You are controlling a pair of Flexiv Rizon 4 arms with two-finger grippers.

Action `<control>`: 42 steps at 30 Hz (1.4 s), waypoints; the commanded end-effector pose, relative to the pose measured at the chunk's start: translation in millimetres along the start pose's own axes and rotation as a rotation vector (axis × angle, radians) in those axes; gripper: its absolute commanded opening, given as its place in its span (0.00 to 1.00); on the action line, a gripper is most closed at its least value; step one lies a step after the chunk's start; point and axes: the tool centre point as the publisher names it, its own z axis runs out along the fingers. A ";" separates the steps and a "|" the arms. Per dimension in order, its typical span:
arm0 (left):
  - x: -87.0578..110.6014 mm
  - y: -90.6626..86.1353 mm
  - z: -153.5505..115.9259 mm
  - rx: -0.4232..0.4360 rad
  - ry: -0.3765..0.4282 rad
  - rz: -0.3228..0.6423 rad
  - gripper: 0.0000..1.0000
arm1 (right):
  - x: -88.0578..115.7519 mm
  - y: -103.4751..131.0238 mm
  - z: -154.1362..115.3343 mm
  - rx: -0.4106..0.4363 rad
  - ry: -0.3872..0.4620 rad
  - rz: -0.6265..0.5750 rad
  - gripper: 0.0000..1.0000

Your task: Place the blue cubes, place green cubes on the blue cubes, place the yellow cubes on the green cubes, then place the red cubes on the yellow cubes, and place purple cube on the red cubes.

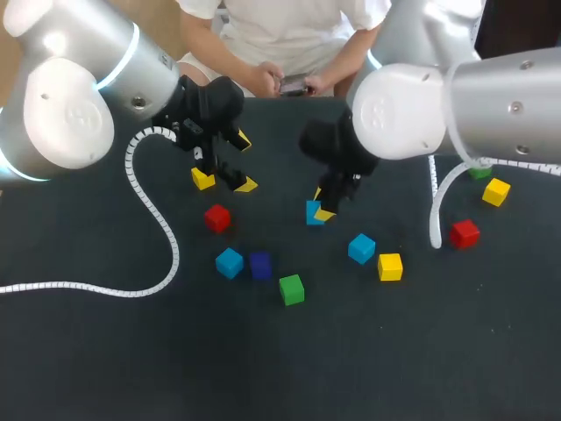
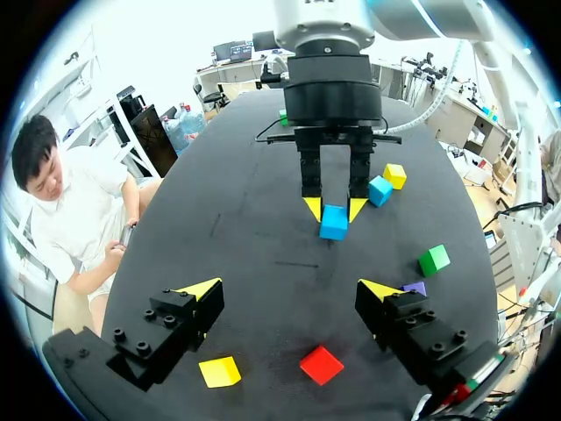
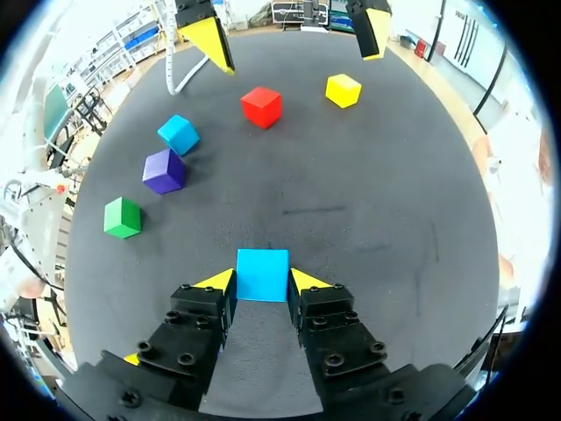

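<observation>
1. One blue cube [image 3: 262, 274] is being held mid-worktop [image 3: 351, 210], the right gripper [image 1: 323, 207] clamping it from both sides.
2. The left gripper [image 2: 290, 289] is hanging wide apart near a red cube [image 2: 321, 364].
3. Blue placing is seemingly underway; the next move is calling for a release, then fetching another blue cube.

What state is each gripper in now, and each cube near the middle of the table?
Left gripper: open, empty.
Right gripper: shut on a blue cube.
Purple cube: lying loose, nothing on it.
Green cube: lying loose, unstacked.
Red cube: lying loose, unstacked.
</observation>
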 end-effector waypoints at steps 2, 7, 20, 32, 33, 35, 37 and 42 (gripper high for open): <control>0.6 0.5 0.0 0.001 -0.001 0.001 1.00 | -0.8 -3.8 0.4 -0.002 0.006 -0.003 0.00; 0.6 0.5 0.0 0.001 -0.001 0.001 1.00 | -2.8 -8.0 1.5 -0.004 0.011 -0.011 0.00; 0.6 0.5 0.0 0.001 -0.001 0.001 1.00 | -3.5 -15.1 3.8 0.001 0.019 -0.056 0.00; 0.6 0.5 0.0 0.001 -0.001 0.001 1.00 | -4.1 -20.2 2.2 0.007 0.026 -0.075 0.00; 0.6 0.5 0.0 0.001 -0.001 0.001 1.00 | -4.3 -19.9 2.9 0.007 0.024 -0.076 0.00; 0.6 0.5 0.0 0.001 -0.001 0.001 1.00 | -4.2 -19.3 5.0 0.005 0.023 -0.075 0.00; 0.6 0.5 0.0 0.001 -0.001 0.001 1.00 | -3.2 -19.4 7.1 0.004 0.023 -0.072 0.00; 0.6 0.5 0.0 0.001 -0.001 0.001 1.00 | -0.9 -18.3 8.4 0.019 0.015 -0.055 0.00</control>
